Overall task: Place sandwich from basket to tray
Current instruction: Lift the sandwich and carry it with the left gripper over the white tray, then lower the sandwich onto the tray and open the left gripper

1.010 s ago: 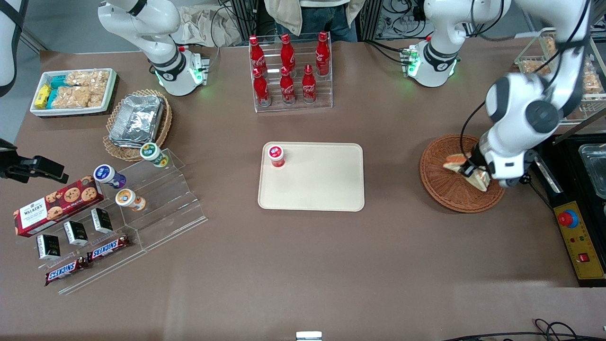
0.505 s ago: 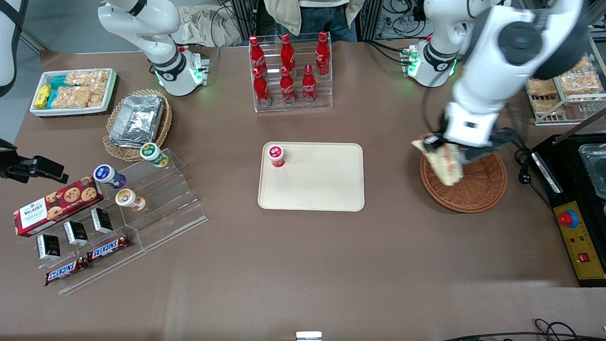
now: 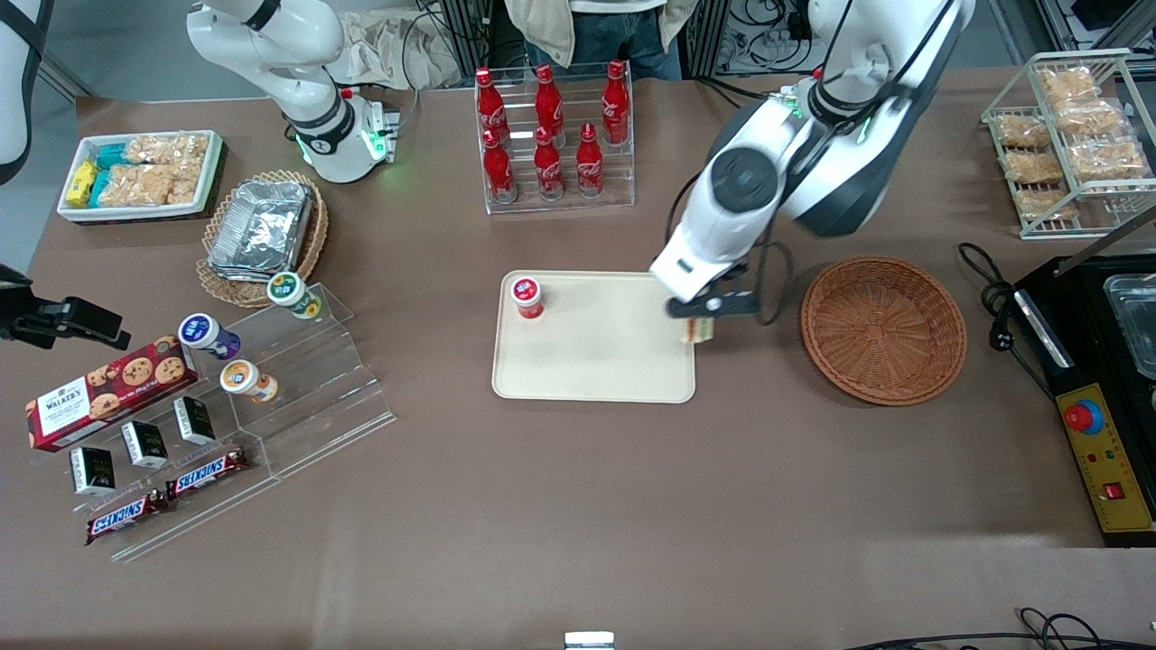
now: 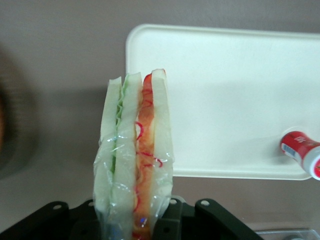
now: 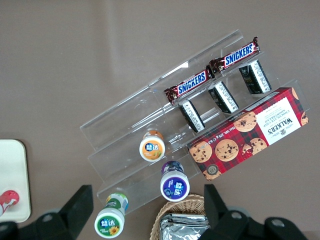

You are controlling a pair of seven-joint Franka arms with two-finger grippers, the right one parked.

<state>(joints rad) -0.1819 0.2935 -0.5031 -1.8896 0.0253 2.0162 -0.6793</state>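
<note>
Sandwich (image 4: 134, 155), plastic-wrapped, pinched upright in the left gripper (image 3: 697, 327), raised over the tray (image 3: 596, 361) edge nearest the basket (image 3: 883, 327). Basket holds nothing. 1 red-capped bottle (image 3: 526, 297) stands on the tray's corner toward the parked arm's end.

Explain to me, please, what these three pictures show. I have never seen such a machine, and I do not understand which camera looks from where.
It is a white robot arm at a table. One camera looks down from the front; one sits on the working arm's wrist; one on a parked arm's wrist. The gripper, two fingers at the arm's end, holds a wrapped sandwich above the edge of the cream tray. The brown woven basket beside the tray has nothing in it. A small red-capped bottle stands on the tray. The parked arm's camera sees snack bars on a clear stand.
</note>
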